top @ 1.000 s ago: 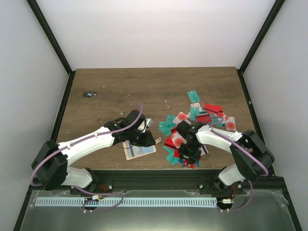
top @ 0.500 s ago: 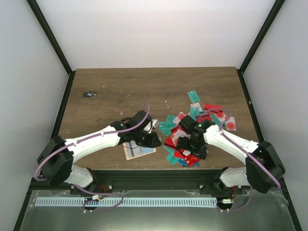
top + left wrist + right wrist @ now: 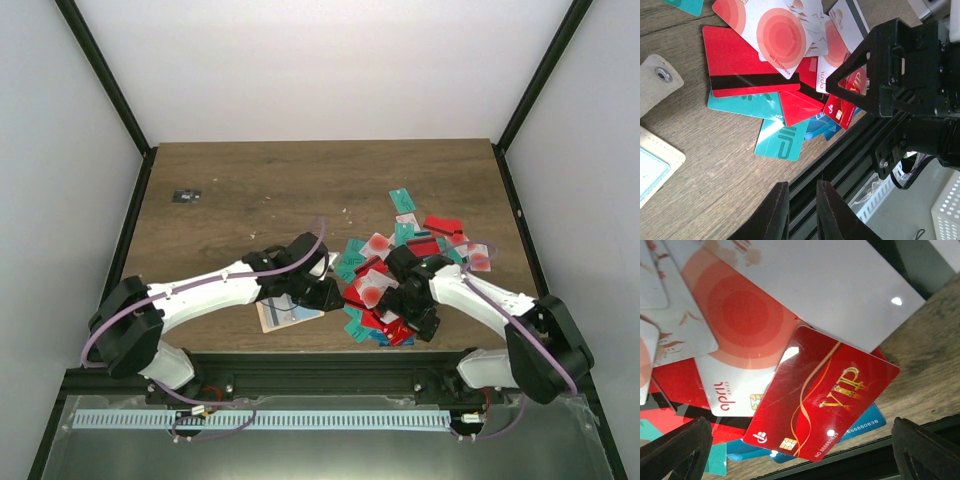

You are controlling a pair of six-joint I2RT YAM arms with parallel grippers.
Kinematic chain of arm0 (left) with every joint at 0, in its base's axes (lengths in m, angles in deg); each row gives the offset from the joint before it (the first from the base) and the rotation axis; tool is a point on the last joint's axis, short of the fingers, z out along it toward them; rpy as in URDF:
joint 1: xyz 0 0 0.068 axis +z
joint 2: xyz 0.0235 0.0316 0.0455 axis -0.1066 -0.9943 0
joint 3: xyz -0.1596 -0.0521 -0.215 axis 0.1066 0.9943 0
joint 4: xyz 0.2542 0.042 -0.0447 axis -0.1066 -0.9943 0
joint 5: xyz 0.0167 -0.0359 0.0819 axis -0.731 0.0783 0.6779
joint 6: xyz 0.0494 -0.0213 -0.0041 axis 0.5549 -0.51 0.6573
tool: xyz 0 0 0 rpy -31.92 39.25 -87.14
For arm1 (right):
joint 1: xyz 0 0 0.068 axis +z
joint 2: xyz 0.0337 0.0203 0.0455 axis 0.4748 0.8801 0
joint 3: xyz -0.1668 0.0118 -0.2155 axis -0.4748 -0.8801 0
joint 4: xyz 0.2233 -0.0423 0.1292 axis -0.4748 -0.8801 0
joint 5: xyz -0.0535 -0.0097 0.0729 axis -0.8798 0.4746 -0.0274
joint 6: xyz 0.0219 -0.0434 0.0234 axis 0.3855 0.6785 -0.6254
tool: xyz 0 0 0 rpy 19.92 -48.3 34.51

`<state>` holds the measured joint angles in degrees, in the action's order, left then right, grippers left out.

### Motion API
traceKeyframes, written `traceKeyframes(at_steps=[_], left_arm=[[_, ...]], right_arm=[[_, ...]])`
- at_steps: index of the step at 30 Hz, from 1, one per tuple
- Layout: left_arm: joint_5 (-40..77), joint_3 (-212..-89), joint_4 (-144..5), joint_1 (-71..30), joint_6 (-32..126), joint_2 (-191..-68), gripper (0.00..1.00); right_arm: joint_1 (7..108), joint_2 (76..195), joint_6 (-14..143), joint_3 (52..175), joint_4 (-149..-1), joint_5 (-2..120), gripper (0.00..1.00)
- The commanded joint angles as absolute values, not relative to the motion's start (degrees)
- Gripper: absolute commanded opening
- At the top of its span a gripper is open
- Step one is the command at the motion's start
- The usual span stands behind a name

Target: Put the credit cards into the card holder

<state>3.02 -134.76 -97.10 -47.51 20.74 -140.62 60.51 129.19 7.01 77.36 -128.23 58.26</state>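
Observation:
The credit cards (image 3: 400, 262) lie in a loose overlapping heap at the right front of the table. The tan card holder (image 3: 290, 315) lies open left of the heap with a pale blue card in it; its snap tab (image 3: 657, 82) rests flat on the wood. My left gripper (image 3: 328, 293) hovers between holder and heap, almost shut with only a thin slit and nothing in it (image 3: 801, 212). My right gripper (image 3: 405, 312) stands wide open over the heap's near end (image 3: 800, 457), directly above a red VIP card (image 3: 825, 405) lying on a white card (image 3: 735, 325) and a blue one (image 3: 865, 427).
A tiny dark flat object (image 3: 186, 195) lies at the far left of the table. The black rail of the table's front edge (image 3: 850, 160) runs just beyond the nearest cards. The right arm's black gripper body (image 3: 905, 65) hangs close beside the left gripper.
My right gripper has opened wide above the near end of the heap. The left arm has slid right, from over the card holder towards the cards, its jaws unchanged.

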Motion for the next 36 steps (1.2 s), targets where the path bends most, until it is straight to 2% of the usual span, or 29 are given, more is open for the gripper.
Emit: traceKeyframes(at_steps=[1, 13, 20, 26, 36], left_arm=[[3.60, -135.58, -97.04, -47.85, 20.40, -140.29, 0.18], [3.76, -135.42, -96.61, -47.88, 20.33, -140.84, 0.18], [3.93, -135.42, -96.60, -47.91, 20.54, -141.00, 0.18], [3.96, -135.40, -96.70, -47.88, 20.74, -141.11, 0.18], [4.08, -135.26, -96.24, -47.92, 20.07, -139.84, 0.17]], right_arm=[[59.98, 129.51, 2.85, 75.84, -128.87, 58.77, 1.00], [59.98, 134.06, 3.41, 73.75, -124.58, 61.62, 0.88], [59.97, 136.62, 3.99, 72.33, -122.12, 61.61, 0.66], [59.99, 136.34, 4.72, 72.87, -122.31, 61.06, 0.57], [60.03, 132.75, 10.75, 76.13, -123.97, 62.19, 0.57]])
